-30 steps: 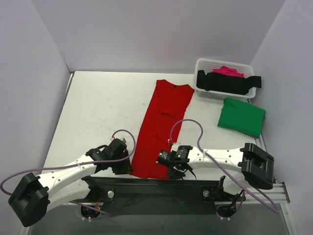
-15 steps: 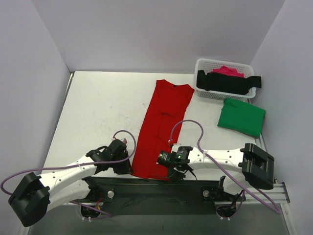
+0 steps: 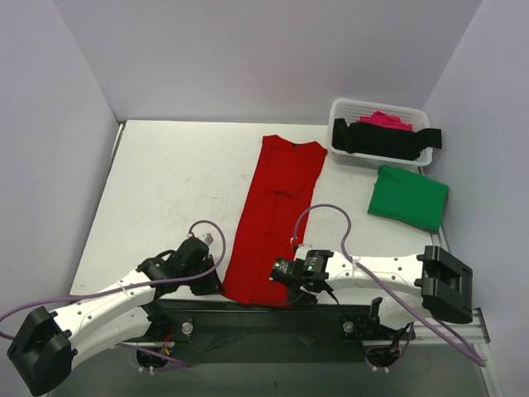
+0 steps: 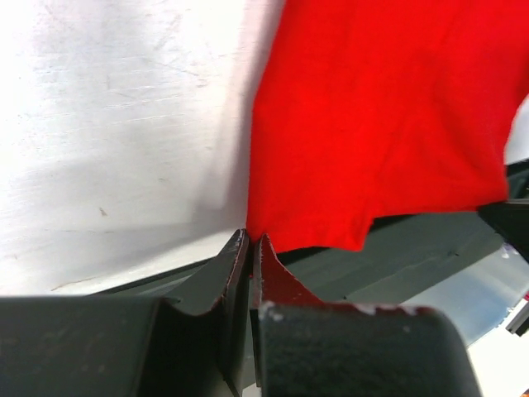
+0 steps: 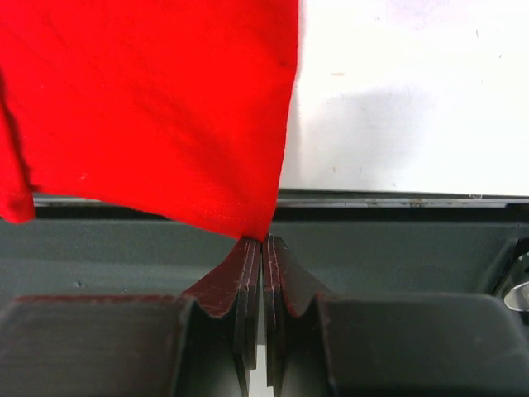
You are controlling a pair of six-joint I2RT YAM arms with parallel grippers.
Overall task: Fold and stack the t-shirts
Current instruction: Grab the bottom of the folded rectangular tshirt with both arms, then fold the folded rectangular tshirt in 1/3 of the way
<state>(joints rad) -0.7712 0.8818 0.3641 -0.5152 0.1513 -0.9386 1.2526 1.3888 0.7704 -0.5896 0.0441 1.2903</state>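
A moment ago our left end effector was open. Now we have pinched it shut on the near left corner of the red t-shirt. Our left arm has risen slightly, and its elbow has swung out to the left. Our right end effector has moved a little to the right, and so has its elbow.
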